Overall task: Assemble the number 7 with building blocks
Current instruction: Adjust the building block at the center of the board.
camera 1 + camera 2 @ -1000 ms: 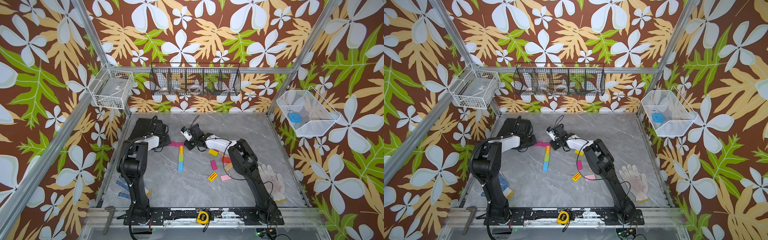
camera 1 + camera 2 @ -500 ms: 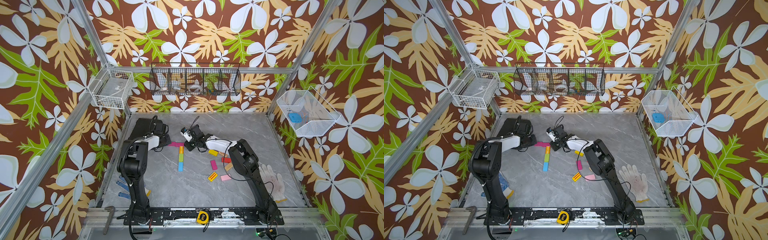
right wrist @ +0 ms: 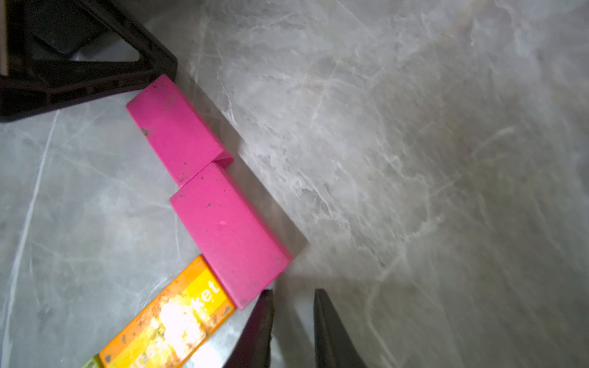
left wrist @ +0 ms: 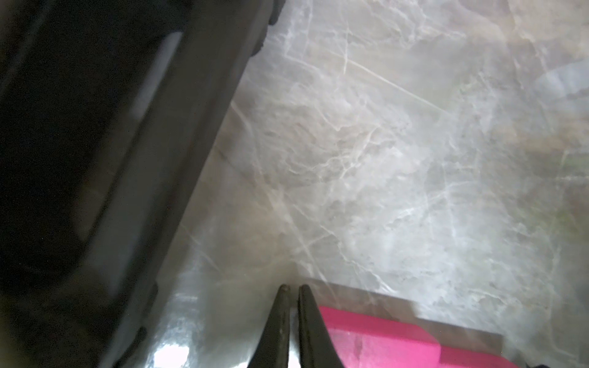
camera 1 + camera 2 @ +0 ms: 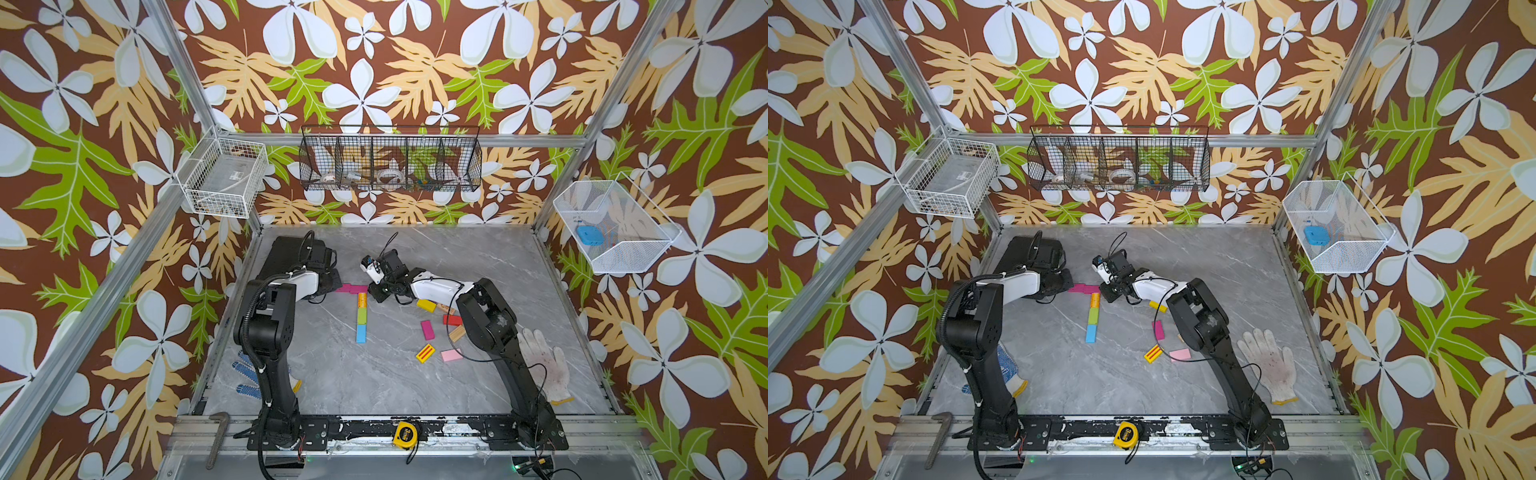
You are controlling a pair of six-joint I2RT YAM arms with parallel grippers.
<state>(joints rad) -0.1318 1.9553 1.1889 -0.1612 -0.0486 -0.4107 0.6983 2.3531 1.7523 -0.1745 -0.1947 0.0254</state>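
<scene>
Two magenta building blocks [image 5: 351,288] lie end to end as a bar. From the bar's right end an orange [image 5: 362,300], a green [image 5: 361,316] and a blue block [image 5: 361,333] run toward the front. My left gripper [image 4: 293,288] is shut and empty at the bar's left end [image 4: 382,341]. My right gripper [image 3: 293,293] is all but shut, a slim gap and nothing inside. One fingertip [image 3: 266,299] touches the corner of the nearer magenta block [image 3: 228,229], beside the orange block [image 3: 172,325]. In both top views the grippers [image 5: 1068,286] [image 5: 1105,291] flank the bar.
Loose blocks lie right of the column: yellow [image 5: 427,305], red [image 5: 452,320], magenta [image 5: 427,330], wood [image 5: 457,333], striped yellow [image 5: 426,353], pink [image 5: 451,355]. A white glove [image 5: 542,365] lies at the right, a blue-dotted glove [image 5: 249,374] at the left, a tape measure [image 5: 405,434] on the front rail.
</scene>
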